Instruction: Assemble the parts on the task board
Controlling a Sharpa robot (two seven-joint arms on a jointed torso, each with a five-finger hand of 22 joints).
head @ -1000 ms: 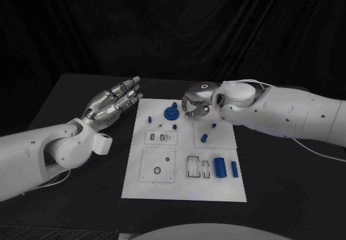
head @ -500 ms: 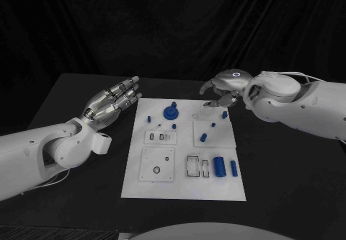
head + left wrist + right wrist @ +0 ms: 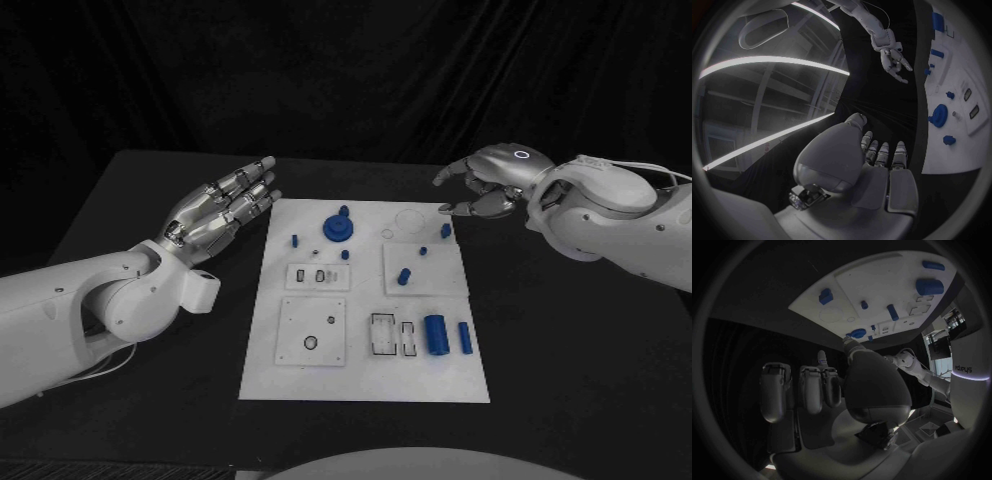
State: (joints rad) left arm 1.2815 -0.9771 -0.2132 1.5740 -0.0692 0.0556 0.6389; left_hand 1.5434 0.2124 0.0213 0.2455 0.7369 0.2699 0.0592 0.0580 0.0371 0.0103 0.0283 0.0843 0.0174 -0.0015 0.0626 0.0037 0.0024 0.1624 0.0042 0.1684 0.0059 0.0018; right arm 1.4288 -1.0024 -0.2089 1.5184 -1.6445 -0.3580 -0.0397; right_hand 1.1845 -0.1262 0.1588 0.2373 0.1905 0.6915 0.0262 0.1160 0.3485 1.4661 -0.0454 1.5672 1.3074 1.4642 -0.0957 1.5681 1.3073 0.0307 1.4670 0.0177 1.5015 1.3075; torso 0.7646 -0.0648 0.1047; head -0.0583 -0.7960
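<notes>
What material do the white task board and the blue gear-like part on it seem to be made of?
Task board: probably rigid plastic, matte white; flat, with cleanly cut recesses. Blue gear-like part: likely moulded or printed plastic, given its even colour and dull surface. Neither can be confirmed.

White task board (image 3: 368,375) lies flat on table, betw. both hands. Blue parts: round gear-like piece (image 3: 339,226) w/ knob, near left hand (image 3: 224,208) side; small peg (image 3: 446,230) just below right hand (image 3: 490,185) fingertips; slanted pin (image 3: 405,274) mid-board; fat cylinder (image 3: 437,334) + slim one (image 3: 466,336) far from both hands, lying flat.
</notes>
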